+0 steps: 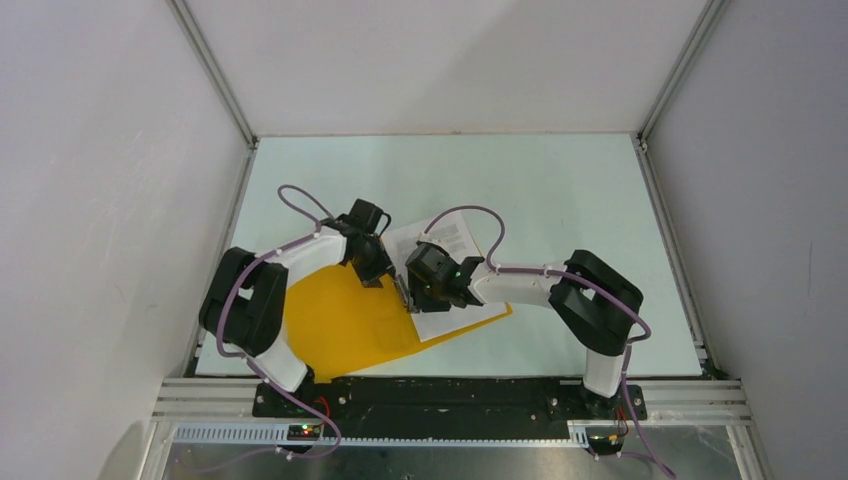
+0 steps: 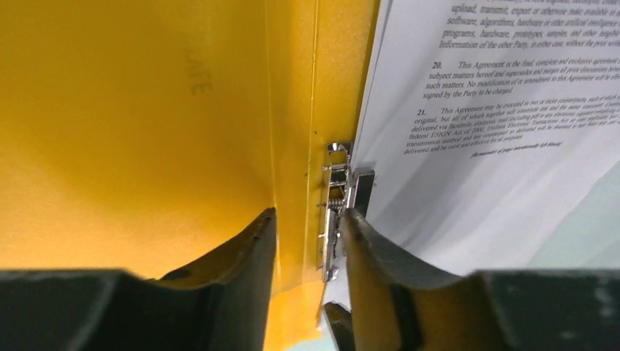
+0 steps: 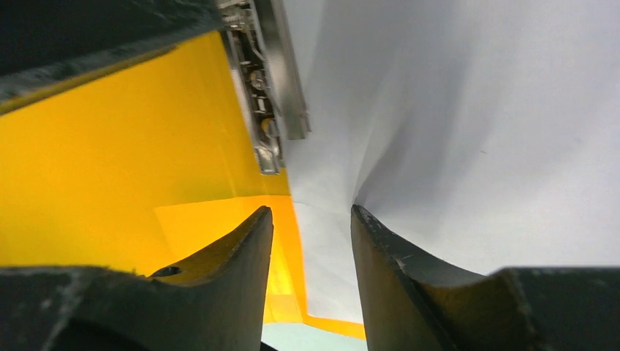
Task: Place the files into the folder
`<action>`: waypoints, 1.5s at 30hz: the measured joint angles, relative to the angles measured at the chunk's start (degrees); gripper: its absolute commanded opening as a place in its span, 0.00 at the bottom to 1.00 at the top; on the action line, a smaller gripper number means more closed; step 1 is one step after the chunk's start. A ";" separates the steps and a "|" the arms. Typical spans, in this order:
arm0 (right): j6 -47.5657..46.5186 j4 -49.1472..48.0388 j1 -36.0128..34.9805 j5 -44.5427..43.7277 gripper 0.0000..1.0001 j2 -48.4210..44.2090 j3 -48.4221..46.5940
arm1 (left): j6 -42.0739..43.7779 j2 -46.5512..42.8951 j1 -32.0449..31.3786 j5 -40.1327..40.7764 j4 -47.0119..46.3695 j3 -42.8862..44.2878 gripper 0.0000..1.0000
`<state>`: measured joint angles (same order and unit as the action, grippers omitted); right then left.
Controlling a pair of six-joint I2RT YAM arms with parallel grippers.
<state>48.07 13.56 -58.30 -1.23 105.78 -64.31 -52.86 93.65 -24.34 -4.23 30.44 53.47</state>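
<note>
Table: folder lies open near front edge, left of centre. Files already on its right leaf. Left gripper and right gripper over spine, jaws parted, gripping nothing. Metal clip at sheet edge; clamped or not, can't tell. Remaining, likely: shut cover.

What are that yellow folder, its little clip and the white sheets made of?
Folder: likely plastic, smooth and faintly glossy; faint lettering shows through it. Clip: metal, with a bright silvery shine. Sheets: paper, matte white, printed with black text.
</note>
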 measured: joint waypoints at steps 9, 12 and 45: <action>-8.11 7.23 -0.59 -9.77 0.65 -1.27 -3.08 | 7.30 -6.80 3.06 5.29 8.59 9.40 0.99; -13.18 7.34 -1.09 -11.82 0.69 -0.85 -6.54 | 9.68 -13.79 9.03 7.34 10.88 9.64 1.00; -16.74 9.53 5.95 -9.22 0.54 11.23 -17.64 | 21.81 -31.04 39.23 -10.38 9.99 -9.90 1.00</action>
<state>31.33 23.09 -52.36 -10.46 117.01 -81.95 -31.05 62.61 14.90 -14.61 40.42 43.57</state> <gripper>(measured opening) 0.536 0.996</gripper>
